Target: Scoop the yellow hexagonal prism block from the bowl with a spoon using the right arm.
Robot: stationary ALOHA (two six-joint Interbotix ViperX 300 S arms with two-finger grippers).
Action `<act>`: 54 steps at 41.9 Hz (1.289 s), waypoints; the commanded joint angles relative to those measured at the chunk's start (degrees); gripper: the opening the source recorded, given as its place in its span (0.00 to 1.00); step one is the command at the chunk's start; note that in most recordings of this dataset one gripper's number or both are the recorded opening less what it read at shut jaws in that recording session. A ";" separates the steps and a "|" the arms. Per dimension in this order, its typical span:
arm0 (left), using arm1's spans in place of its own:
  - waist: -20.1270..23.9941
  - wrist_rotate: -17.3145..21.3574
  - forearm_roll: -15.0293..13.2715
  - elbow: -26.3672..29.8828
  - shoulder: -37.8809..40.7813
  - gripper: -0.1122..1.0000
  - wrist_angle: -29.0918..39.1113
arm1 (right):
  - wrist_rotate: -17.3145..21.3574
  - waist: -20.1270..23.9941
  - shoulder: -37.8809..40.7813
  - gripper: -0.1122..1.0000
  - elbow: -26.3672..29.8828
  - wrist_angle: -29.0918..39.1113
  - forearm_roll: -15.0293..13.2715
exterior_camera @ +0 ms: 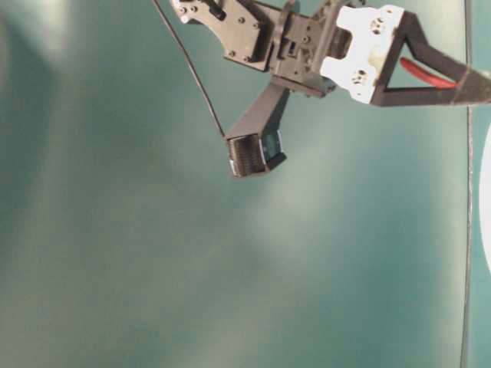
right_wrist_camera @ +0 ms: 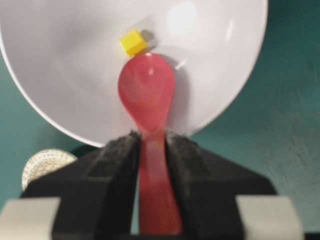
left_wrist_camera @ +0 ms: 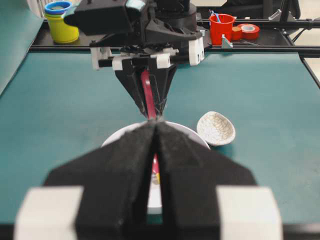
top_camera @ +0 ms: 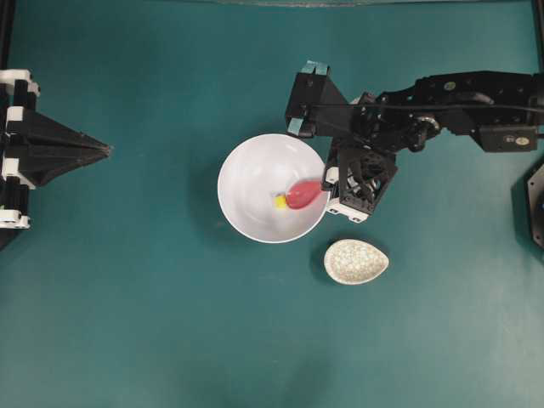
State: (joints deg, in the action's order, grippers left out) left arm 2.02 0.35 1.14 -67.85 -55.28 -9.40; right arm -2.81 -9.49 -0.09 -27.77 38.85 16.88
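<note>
I can read no text, label, brand, number or sign on anything around my hand in these views.

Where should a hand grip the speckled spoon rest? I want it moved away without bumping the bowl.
Take the spoon rest across its narrow end, the one pointing away from the bowl, coming straight down from above. It lies flat and open-side up on the table, apart from the bowl, and its tapering oval gives a slimmer rim there. The right hand is busy holding the spoon.
</note>
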 commanded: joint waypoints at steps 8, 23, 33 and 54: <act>0.09 -0.09 0.09 0.79 0.53 0.10 -0.26 | -0.09 0.00 0.53 0.32 1.85 -0.97 -0.09; 0.18 -0.09 0.09 0.79 0.53 0.10 -0.26 | -0.62 0.79 2.90 0.31 4.31 -4.13 -0.09; 0.09 -0.26 0.09 0.79 0.44 0.10 -0.26 | -0.70 1.23 3.52 0.31 5.36 -6.94 -0.09; 0.09 -0.26 0.09 0.79 0.53 0.10 -0.26 | -0.62 1.23 3.60 0.31 5.54 -11.87 0.00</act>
State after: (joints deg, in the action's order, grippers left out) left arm 2.02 0.18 1.05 -67.76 -55.37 -9.40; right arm -3.43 -8.35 4.39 -23.47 27.77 16.88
